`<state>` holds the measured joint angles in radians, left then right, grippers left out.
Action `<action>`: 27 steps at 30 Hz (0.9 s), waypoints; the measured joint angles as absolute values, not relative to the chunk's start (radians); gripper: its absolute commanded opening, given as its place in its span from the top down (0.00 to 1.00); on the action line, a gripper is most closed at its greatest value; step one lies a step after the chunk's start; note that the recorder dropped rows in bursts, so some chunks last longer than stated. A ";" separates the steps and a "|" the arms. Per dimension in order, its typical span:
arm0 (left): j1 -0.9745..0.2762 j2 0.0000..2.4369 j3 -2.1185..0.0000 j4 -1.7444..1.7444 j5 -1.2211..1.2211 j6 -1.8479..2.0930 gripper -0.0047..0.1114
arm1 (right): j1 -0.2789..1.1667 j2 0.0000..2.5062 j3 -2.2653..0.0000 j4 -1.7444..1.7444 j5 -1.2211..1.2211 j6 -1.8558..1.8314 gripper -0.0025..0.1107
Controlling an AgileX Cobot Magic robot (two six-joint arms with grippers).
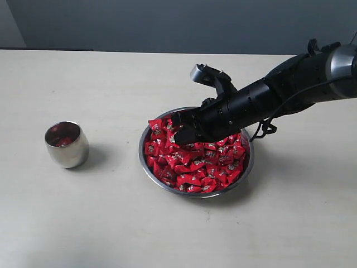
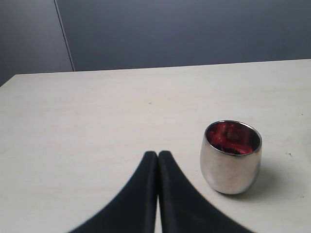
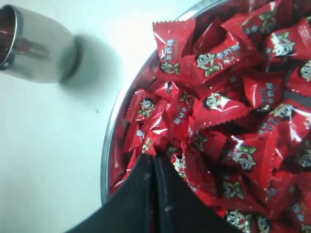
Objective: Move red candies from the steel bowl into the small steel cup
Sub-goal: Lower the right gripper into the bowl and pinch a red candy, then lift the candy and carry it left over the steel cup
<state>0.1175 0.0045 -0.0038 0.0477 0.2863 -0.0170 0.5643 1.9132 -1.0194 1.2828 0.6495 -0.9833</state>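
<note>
Right gripper: jaws pressed together, tips down among the wrappers at the side of the pile nearest the cup; I cannot tell whether a wrapper edge is pinched between them.
Left gripper: fingers closed against each other, holding nothing, over bare table.
Red candies: heaped in the steel bowl, filling it to the rim; some red also shows inside the cup.
Small steel cup: upright on the table, mouth up, well apart from the bowl.
Direction that matters: in the exterior view the cup lies left of the bowl, with open table between them.
Nearer arm: the left gripper is close to the cup, but the right one is at the candies, so the carry likely falls to it.
Demand: a narrow mouth, so the drop needs centring above it.
</note>
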 measured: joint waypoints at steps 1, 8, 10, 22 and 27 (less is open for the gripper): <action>0.118 0.004 -0.004 0.048 0.286 -0.017 0.96 | 0.564 1.909 -1.019 1.277 0.642 -0.983 0.99; 0.118 0.004 -0.004 0.048 0.286 -0.017 0.96 | 0.564 1.854 -1.019 1.244 0.619 -0.978 0.99; 0.118 0.004 -0.004 0.048 0.286 -0.017 0.96 | 0.564 1.840 -1.019 1.229 0.605 -0.971 0.99; 0.118 0.004 -0.004 0.048 0.286 -0.017 0.96 | 0.564 1.774 -1.019 1.150 0.551 -0.917 0.99; 0.118 0.004 -0.004 0.048 0.286 -0.017 0.96 | 0.564 1.774 -1.019 1.145 0.537 -0.915 0.99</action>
